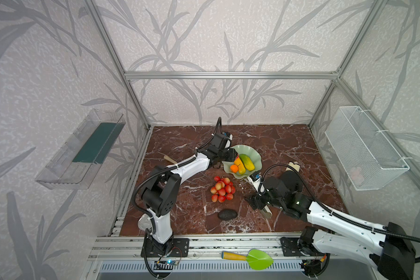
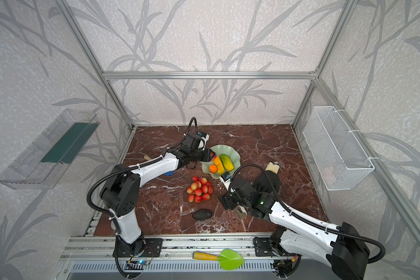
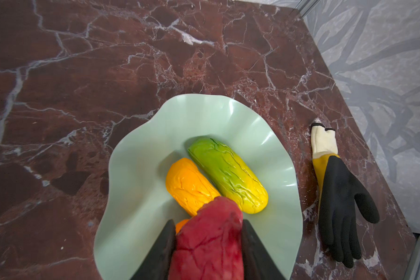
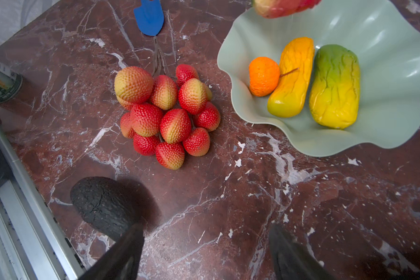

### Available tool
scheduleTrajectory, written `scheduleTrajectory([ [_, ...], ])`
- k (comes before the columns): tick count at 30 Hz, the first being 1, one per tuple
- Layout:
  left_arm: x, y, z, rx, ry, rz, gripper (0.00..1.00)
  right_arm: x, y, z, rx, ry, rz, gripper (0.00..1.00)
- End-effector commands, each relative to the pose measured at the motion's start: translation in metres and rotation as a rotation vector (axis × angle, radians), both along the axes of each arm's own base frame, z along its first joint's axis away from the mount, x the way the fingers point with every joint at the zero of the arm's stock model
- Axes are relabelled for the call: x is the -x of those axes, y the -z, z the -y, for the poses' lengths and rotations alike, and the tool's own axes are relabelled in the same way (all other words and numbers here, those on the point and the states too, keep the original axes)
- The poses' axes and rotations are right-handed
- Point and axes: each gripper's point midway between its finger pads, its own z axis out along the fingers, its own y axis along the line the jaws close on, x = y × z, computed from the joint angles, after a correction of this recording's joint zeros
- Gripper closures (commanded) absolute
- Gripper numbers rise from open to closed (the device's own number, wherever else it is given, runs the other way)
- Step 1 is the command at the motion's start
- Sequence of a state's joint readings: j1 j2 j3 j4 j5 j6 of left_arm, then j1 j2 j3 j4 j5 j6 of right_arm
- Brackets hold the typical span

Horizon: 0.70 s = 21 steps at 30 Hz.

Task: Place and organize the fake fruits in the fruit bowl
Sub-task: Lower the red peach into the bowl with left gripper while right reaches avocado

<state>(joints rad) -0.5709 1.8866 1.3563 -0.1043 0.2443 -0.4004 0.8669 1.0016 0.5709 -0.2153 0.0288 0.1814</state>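
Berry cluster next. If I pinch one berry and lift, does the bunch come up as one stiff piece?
Probably not: the berry cluster looks like separate berries joined by thin dark stems, so the rest may dangle and swing. The pebbled skins should grip fairly well. Pushed, it would likely slide or splay rather than roll, since it lies as a wide bunch.

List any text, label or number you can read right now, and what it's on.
No text is legible.
Printed label on a round object at the edge of the table, right wrist view: small marks, too blurred to read.
No lettering visible on the fruit bowl, red fruit, berry cluster, avocado, glove or green trowel.
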Motion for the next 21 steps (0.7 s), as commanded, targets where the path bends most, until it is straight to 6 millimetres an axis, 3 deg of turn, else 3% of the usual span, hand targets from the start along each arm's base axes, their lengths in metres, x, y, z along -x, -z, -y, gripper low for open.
scheduleTrajectory([
  [1,-0.011,0.017,-0.002,-0.042,-0.007,-0.044,0.66,0.0,-0.001,-0.002,0.03,-0.036,0.036,0.18],
  [6,-0.017,0.033,0.004,-0.043,-0.013,-0.085,0.61,0.002,0.0,-0.01,0.031,-0.07,0.039,0.18],
  [11,-0.017,0.03,0.005,-0.023,-0.016,-0.102,0.45,0.005,0.008,-0.021,0.044,-0.107,0.03,0.19],
  [16,-0.014,-0.007,0.004,0.035,-0.012,-0.027,0.36,0.012,0.014,-0.039,0.05,-0.179,0.034,0.19],
  [21,-0.008,-0.072,-0.013,0.119,-0.052,0.102,0.23,0.028,0.024,-0.066,0.102,-0.302,0.053,0.18],
])
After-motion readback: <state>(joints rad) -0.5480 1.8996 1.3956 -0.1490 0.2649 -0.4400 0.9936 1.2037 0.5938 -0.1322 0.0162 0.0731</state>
